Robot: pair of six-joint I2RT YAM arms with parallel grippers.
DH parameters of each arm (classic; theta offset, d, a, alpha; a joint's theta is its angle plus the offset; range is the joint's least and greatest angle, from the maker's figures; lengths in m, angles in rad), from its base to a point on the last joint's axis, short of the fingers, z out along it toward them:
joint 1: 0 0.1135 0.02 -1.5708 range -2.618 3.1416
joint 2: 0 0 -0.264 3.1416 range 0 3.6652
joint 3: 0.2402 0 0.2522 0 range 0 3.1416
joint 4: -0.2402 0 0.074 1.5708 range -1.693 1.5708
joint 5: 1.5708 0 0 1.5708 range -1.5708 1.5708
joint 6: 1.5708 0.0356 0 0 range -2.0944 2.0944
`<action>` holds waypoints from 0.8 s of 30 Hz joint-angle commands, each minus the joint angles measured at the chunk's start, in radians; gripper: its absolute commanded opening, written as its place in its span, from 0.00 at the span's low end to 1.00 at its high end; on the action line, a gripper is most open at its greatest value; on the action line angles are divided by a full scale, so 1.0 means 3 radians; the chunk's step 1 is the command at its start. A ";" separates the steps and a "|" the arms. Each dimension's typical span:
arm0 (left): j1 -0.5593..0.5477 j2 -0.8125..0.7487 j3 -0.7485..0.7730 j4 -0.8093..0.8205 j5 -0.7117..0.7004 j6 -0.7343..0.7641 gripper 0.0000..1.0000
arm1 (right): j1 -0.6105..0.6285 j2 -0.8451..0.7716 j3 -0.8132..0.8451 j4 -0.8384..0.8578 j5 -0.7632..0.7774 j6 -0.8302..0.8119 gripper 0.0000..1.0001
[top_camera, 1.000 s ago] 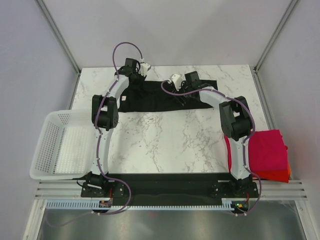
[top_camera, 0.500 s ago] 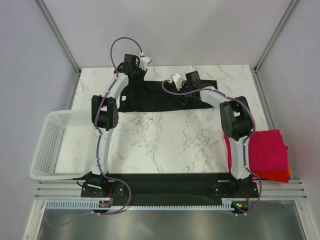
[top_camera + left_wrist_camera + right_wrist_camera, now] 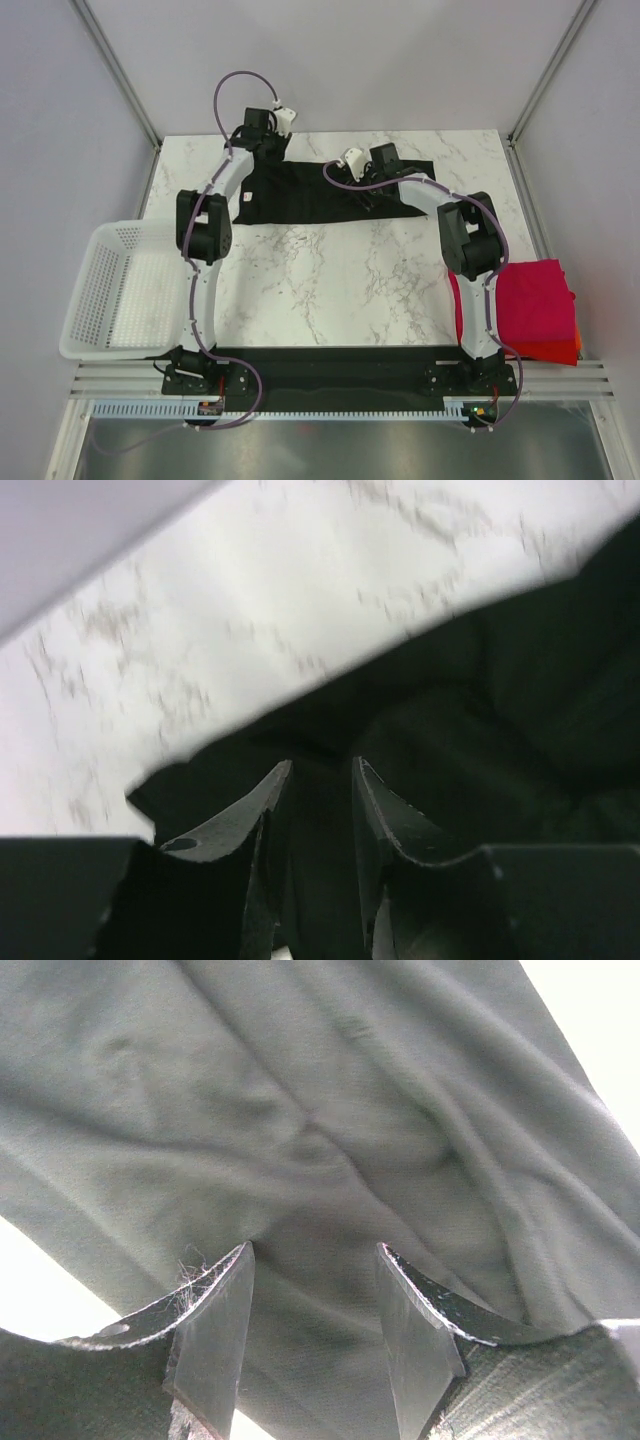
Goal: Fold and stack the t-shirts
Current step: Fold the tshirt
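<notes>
The black t-shirt (image 3: 310, 192) lies spread at the far side of the marble table. My left gripper (image 3: 258, 140) is at its far left corner; in the left wrist view it (image 3: 320, 765) is nearly closed, with nothing between its fingers. My right gripper (image 3: 362, 195) sits low over the shirt's middle right; in the right wrist view it (image 3: 315, 1248) is open, its jaws apart just above the cloth (image 3: 300, 1080). The folded magenta-red t-shirt (image 3: 535, 300) lies on the orange-red one (image 3: 562, 350) at the right edge.
A white mesh basket (image 3: 105, 290) stands off the table's left edge. Grey walls and frame posts (image 3: 120, 70) close in the far side. The table's far edge (image 3: 150, 620) runs just beyond the left gripper.
My left gripper has moved toward the far edge, and the shirt's far left corner has stayed on the table. The right arm has stayed still.
</notes>
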 commanded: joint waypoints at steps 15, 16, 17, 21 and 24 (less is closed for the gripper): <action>0.0016 -0.1397 -0.2171 -0.0208 -0.0017 0.0193 0.27 | -0.0241 0.0191 0.0295 0.0232 0.0588 0.0297 0.60; 0.0016 -0.1356 -0.2182 -0.0233 -0.0067 0.0203 0.26 | -0.0251 0.0202 0.0305 0.0217 0.0608 0.0302 0.60; 0.0016 -0.1356 -0.2177 -0.0264 -0.0093 0.0208 0.26 | -0.0266 0.0202 0.0306 0.0212 0.0618 0.0302 0.60; 0.0026 -0.1177 -0.2177 -0.0361 -0.0160 0.0208 0.24 | -0.0328 0.0212 0.0239 0.0181 0.0740 0.0271 0.60; 0.0021 -0.1105 -0.2192 -0.0361 -0.0186 0.0193 0.24 | -0.0374 0.0192 0.0081 0.0176 0.0823 0.0261 0.60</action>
